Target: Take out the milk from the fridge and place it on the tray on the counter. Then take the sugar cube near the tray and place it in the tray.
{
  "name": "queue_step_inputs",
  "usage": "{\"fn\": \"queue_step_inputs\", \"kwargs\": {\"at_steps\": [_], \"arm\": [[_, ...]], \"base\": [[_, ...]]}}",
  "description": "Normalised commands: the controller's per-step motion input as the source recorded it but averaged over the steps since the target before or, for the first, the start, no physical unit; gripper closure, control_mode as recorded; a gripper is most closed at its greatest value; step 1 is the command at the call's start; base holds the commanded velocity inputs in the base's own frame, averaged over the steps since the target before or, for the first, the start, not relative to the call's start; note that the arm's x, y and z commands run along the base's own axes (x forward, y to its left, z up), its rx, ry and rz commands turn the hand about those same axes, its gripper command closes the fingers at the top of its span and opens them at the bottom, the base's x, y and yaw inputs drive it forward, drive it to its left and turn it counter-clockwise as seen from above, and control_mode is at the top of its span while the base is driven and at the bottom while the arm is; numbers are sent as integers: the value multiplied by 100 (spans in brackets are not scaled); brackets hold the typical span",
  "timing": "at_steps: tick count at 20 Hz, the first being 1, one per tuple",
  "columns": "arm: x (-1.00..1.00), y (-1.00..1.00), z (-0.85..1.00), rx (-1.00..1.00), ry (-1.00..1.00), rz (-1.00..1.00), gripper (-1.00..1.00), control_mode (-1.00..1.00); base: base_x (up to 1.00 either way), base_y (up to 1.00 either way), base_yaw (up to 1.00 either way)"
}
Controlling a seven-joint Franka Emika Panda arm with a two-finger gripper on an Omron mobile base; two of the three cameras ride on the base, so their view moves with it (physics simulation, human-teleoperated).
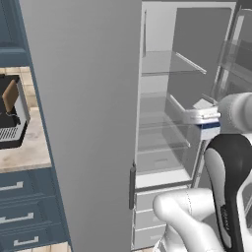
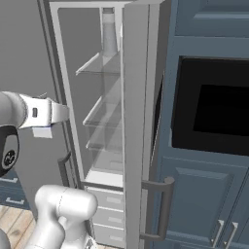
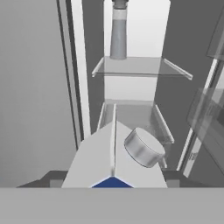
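My gripper [image 3: 113, 178] is shut on the milk [image 3: 113, 153], a white gable-top carton with a grey round cap and a blue band, and the dark fingertips [image 3: 50, 177] press its two sides. The carton [image 1: 206, 125] hangs in the air in front of the open fridge [image 1: 162, 98], level with its middle glass shelves and just outside them. From the right, the hand [image 2: 48, 116] holds the carton [image 2: 43, 131] left of the fridge opening [image 2: 104, 126]. A strip of the counter [image 1: 24, 152] shows at far left. The tray and the sugar cube are out of view.
The fridge's left grey door [image 1: 83, 123] stands shut between the carton and the counter. A tall grey bottle [image 3: 118, 30] stands on the upper shelf. A dark appliance [image 1: 12, 115] sits on the counter over blue-grey drawers [image 1: 19, 206]. A black wall oven [image 2: 214, 107] is right of the fridge.
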Motion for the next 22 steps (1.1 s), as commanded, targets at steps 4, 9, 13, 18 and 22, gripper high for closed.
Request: {"fn": "queue_step_inputs", "kwargs": {"at_steps": [4,9,13,18,22], "arm": [[0,0,0,0,0,0,100,100],[0,0,0,0,0,0,100,100],[0,0,0,0,0,0,100,100],[0,0,0,0,0,0,100,100],[0,0,0,0,0,0,100,100]], "base": [[-47,76,9],[-11,100,8],[-18,100,40],[-54,100,66],[-32,100,74]]}}
